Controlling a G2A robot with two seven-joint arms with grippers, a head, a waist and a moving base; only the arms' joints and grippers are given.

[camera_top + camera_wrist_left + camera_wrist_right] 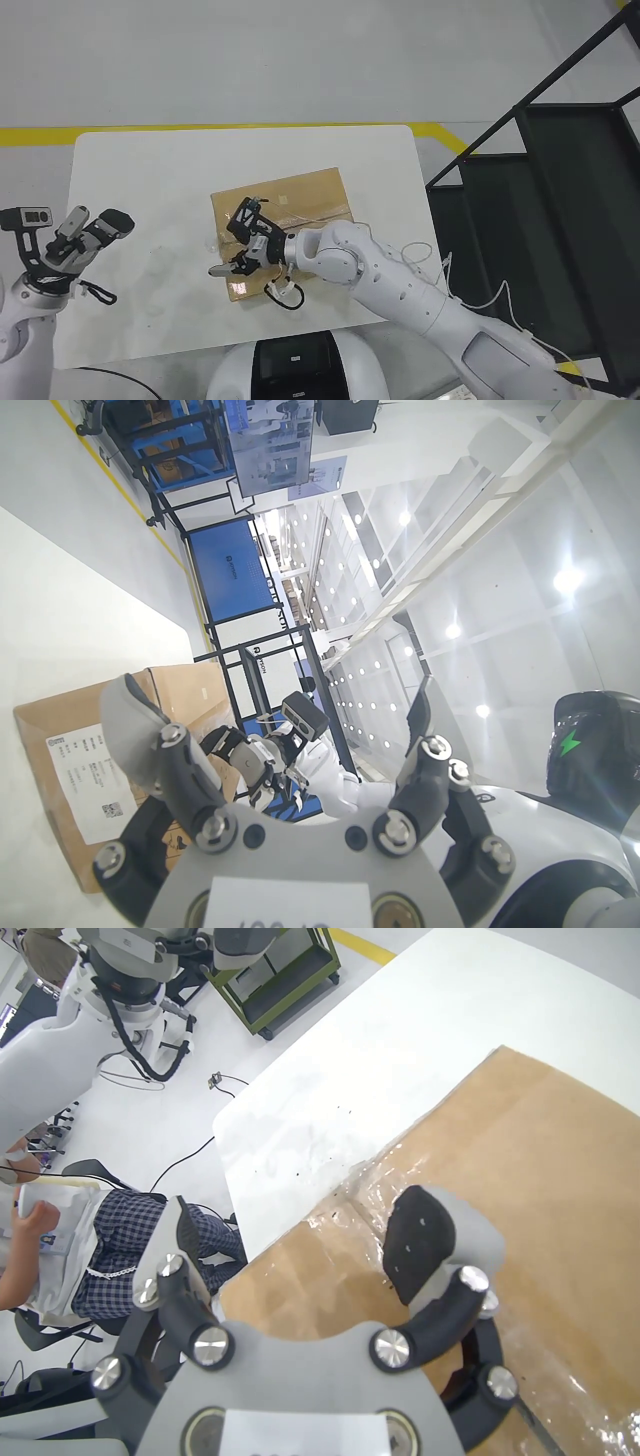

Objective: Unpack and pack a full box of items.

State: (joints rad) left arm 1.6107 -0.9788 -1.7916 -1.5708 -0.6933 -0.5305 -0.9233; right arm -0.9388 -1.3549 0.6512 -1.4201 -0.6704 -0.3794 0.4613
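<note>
A closed brown cardboard box point(300, 205) lies at the middle of the white table point(150, 180), its top seam sealed with clear tape point(370, 1188). My right gripper point(235, 245) is open at the box's left end. One of its fingers point(425, 1238) is over the taped seam, the other point(172, 1233) hangs past the box's edge. In the right wrist view the gripper point(300, 1238) holds nothing and the box point(525, 1153) lies under it. My left gripper point(88, 232) stands open and empty at the table's left edge, well clear of the box point(75, 750); it is tilted upward in its own view point(275, 720).
A black metal stair frame point(540, 200) stands off the table's right side. A white label point(85, 780) is stuck on the box's left end. Bare table surface stretches left of and behind the box.
</note>
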